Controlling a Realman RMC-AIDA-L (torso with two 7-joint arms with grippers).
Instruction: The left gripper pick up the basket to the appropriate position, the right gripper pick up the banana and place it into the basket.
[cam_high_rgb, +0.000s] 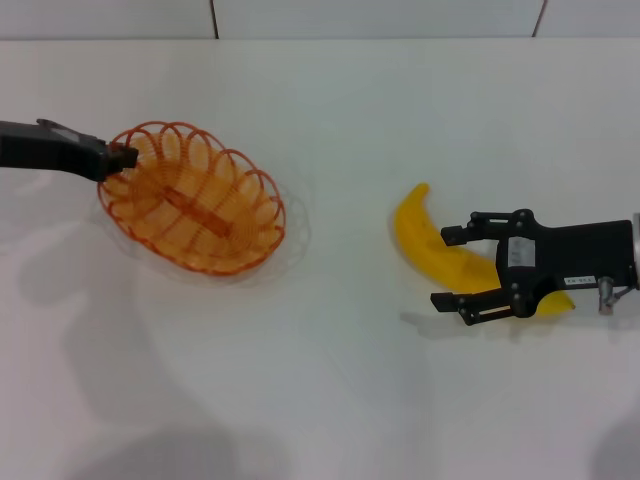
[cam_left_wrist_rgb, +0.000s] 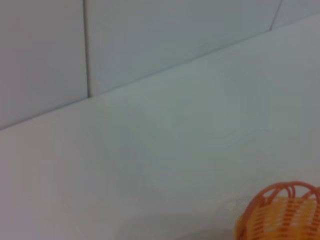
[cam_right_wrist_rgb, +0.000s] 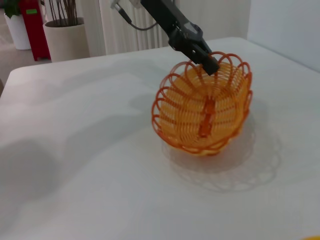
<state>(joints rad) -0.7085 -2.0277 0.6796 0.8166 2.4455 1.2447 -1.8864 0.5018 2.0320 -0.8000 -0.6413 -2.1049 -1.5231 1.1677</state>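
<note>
The left gripper (cam_high_rgb: 122, 157) is clamped on the tilted basket (cam_high_rgb: 195, 200) rim. The right gripper (cam_high_rgb: 452, 268), fingers apart, hovers above the banana (cam_high_rgb: 432, 245) on the tabletop (cam_high_rgb: 330, 380); lifting and placing remain.

White table (cam_high_rgb: 330, 400), matte, under soft light; pale panelled wall (cam_left_wrist_rgb: 45, 55) behind it; white planter (cam_right_wrist_rgb: 65, 40) and red object (cam_right_wrist_rgb: 33, 22) stood beyond.

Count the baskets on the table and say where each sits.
1. The orange looped-wire oval basket is on the robot's left side of the white table, tilted, its rim gripped by the black left pincer.
</note>
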